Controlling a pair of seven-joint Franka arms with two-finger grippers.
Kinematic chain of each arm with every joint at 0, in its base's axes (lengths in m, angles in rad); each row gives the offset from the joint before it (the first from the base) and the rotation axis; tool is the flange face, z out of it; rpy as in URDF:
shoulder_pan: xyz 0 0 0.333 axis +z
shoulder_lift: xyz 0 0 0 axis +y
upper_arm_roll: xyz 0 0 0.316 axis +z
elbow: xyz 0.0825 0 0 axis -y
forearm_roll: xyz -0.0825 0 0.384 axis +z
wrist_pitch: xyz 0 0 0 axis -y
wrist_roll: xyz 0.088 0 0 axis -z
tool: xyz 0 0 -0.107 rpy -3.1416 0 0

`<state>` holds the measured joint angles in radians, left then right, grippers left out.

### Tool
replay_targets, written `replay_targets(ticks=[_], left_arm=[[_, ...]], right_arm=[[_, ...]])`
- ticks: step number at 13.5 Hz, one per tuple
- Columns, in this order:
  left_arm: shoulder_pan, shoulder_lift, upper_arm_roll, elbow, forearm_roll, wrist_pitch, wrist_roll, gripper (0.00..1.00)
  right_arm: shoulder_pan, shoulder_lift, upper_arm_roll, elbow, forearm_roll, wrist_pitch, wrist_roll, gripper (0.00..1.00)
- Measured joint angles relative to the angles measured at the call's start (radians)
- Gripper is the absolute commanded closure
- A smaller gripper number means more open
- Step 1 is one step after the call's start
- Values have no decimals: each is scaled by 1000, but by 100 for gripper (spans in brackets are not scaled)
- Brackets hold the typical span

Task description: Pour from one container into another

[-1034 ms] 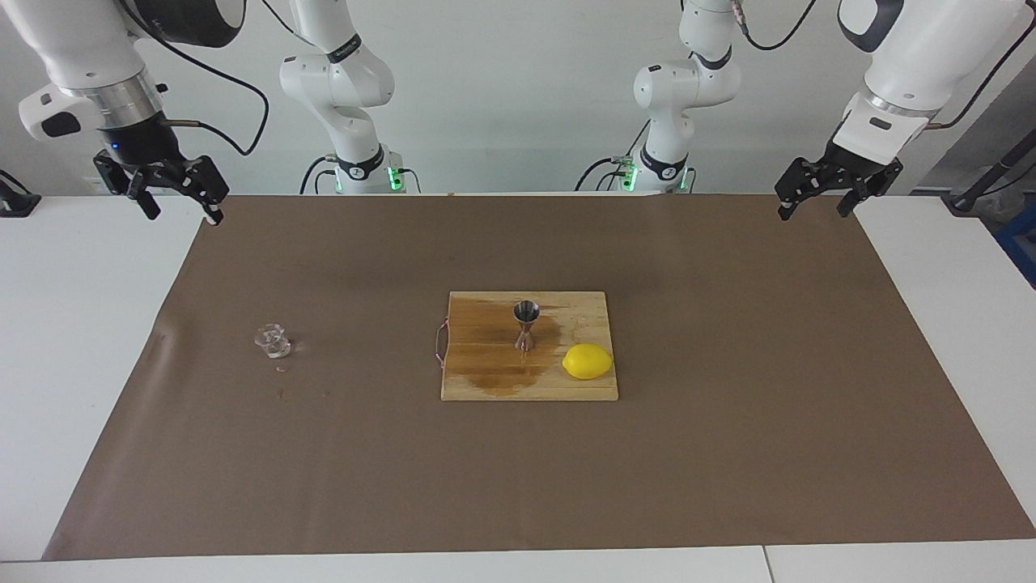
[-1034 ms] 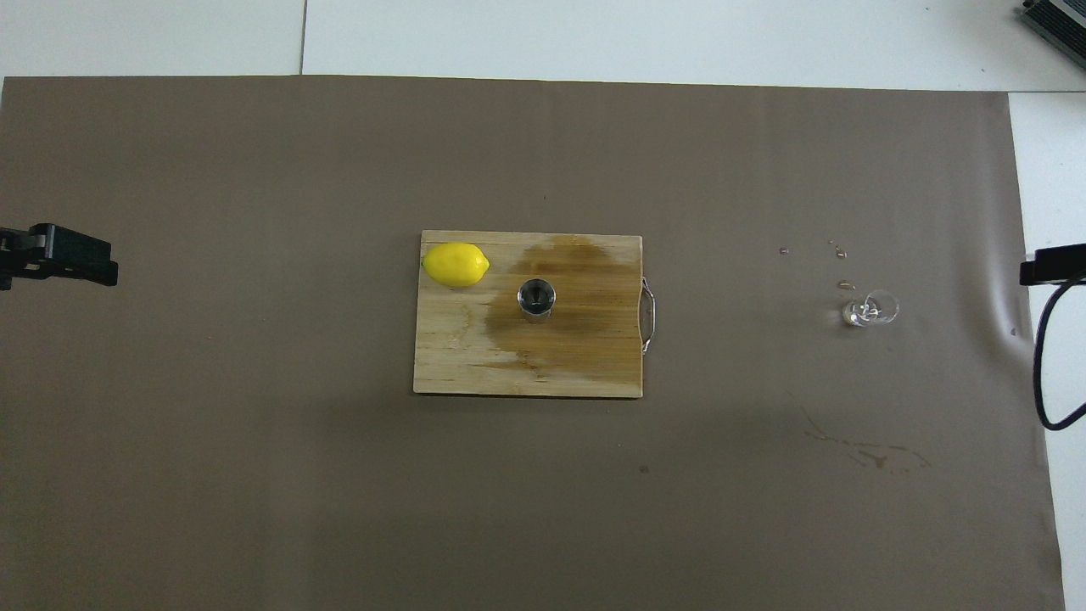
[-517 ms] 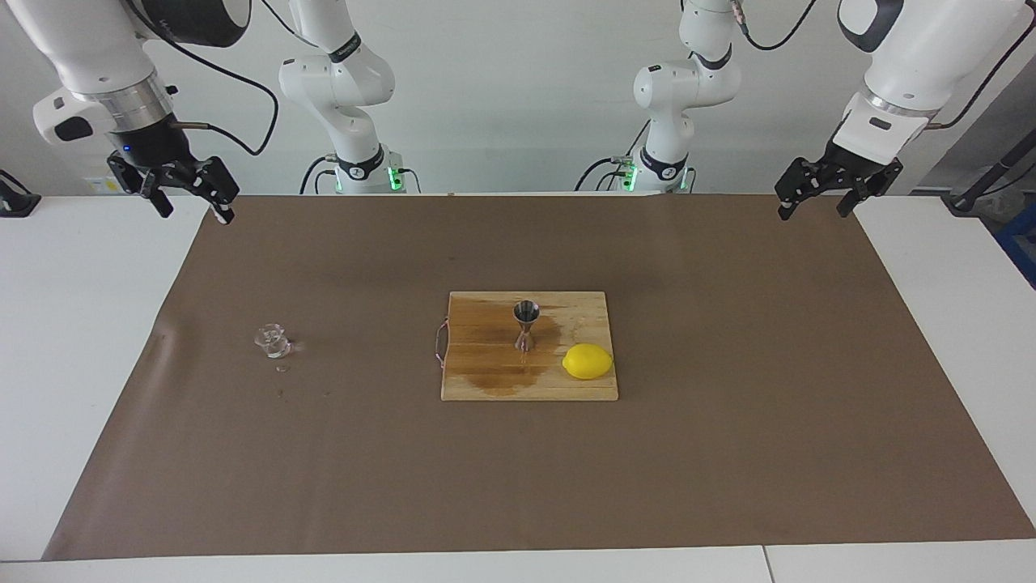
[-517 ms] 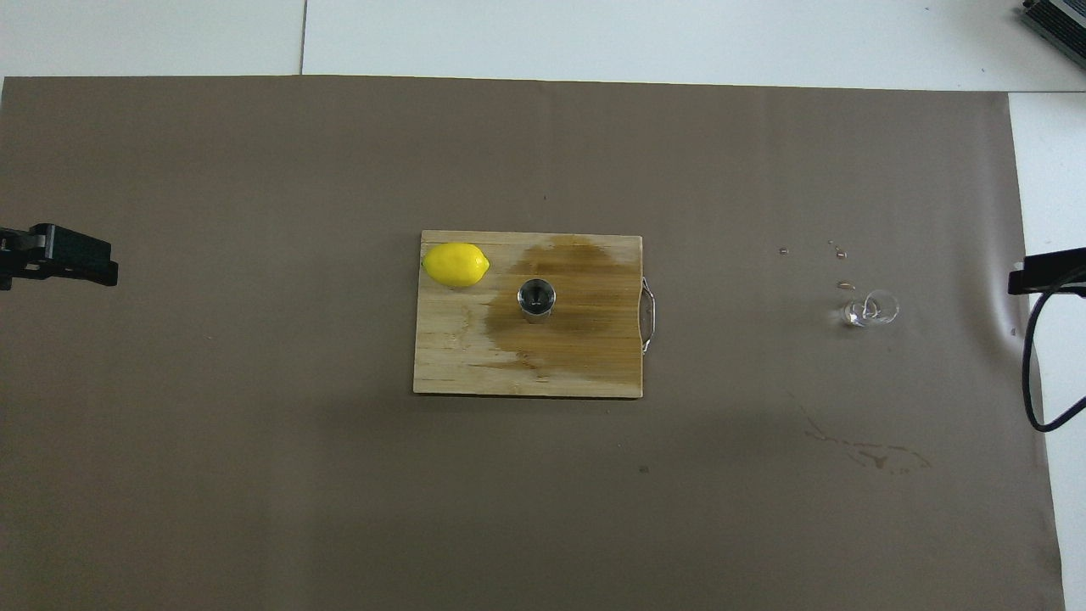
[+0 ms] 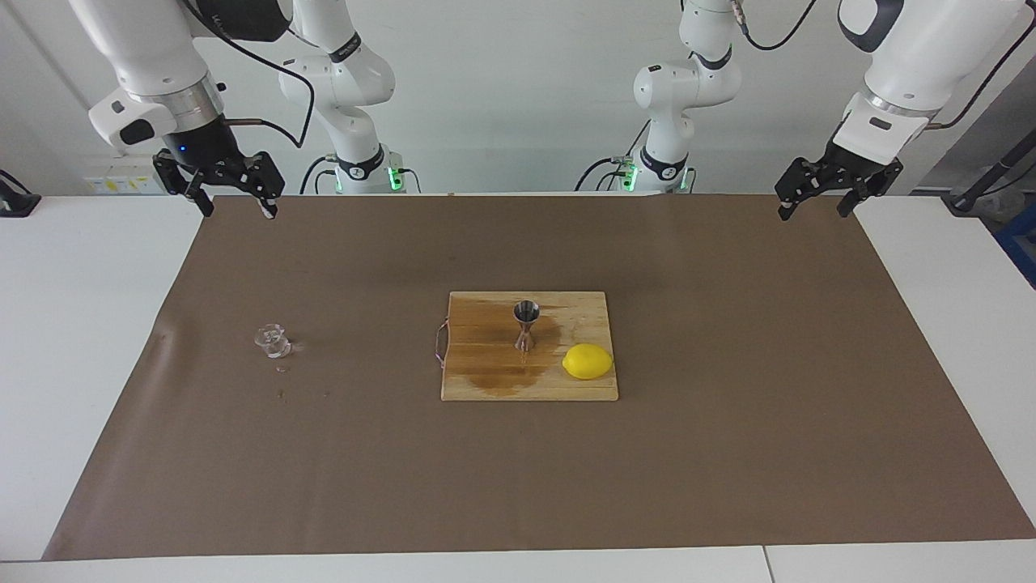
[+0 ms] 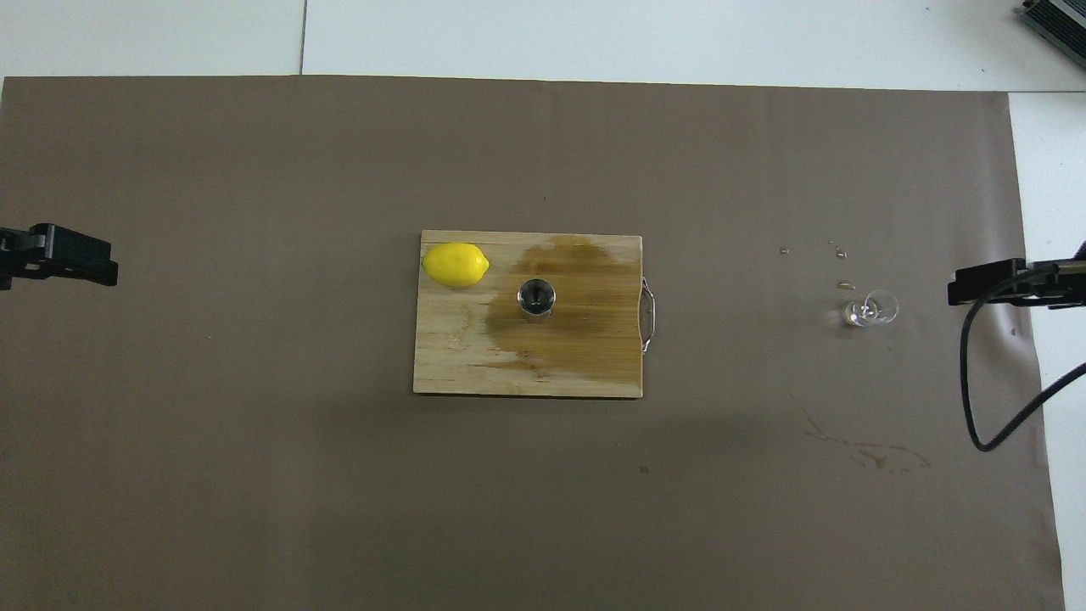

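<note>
The tiny clear glass vessel stands upright on the brown paper toward the right arm's end of the table. The steel hourglass jigger stands upright on a wooden cutting board at the table's middle. My right gripper hangs open and empty, high over the paper's edge at the right arm's end, well apart from the glass vessel. My left gripper waits open and empty over the middle of the paper's side at the left arm's end.
A yellow lemon lies on the board beside the jigger. A dark wet stain spreads over the board around the jigger. Small droplets dot the paper by the glass vessel. Brown paper covers the table.
My right gripper has swung from off the paper's end inward over its edge, closer to the glass vessel. The left arm, the vessel and the jigger have not moved.
</note>
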<state>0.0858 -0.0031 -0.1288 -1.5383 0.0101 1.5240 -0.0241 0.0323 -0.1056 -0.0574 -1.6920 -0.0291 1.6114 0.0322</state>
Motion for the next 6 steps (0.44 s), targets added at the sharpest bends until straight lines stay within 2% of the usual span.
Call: replay_targets(ticks=[3,6], left_arm=[[0,0,0,0,0,0,0,0],[0,0,0,0,0,0,0,0]], right_arm=[[-3,26,-6,100,-2,-107,0,0],[-3,41,-6,103,-2,-79,0,0]])
